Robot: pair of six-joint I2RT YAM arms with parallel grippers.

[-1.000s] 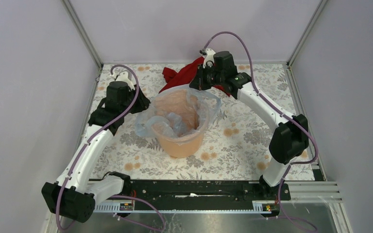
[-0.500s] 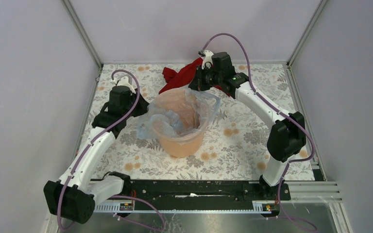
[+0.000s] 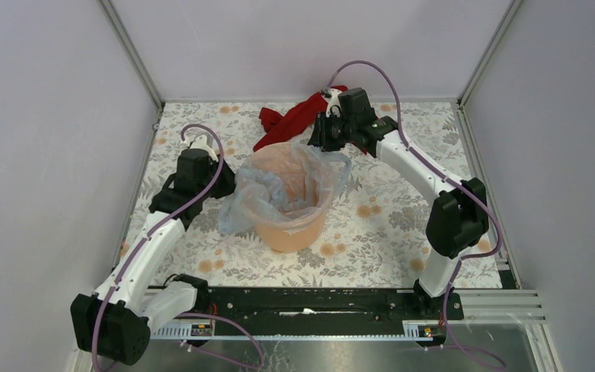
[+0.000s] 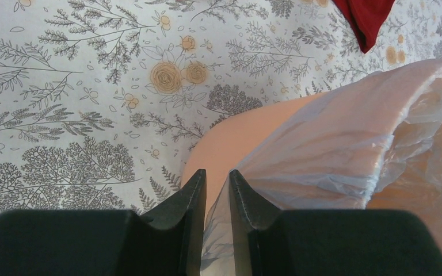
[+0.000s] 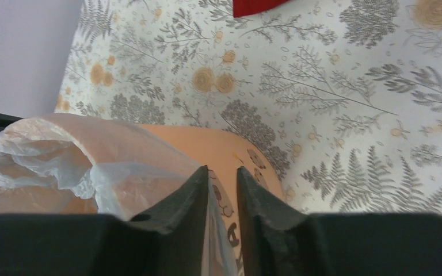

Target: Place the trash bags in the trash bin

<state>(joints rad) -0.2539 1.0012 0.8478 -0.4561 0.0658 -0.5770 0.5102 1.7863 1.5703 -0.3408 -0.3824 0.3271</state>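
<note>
The bag (image 3: 242,203) lines the bin (image 3: 290,236), mouth draped over its rim; only neatening seems left. The left jaws and right jaws stand barely parted around film; whether they grip, I cannot tell.

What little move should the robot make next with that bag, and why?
Probably the left hand should pinch the film and tug it down outside the rim of the trash bin. The trash bag already lines the bin but hangs bunched on that side, with film between the hand's barely parted fingers.
</note>
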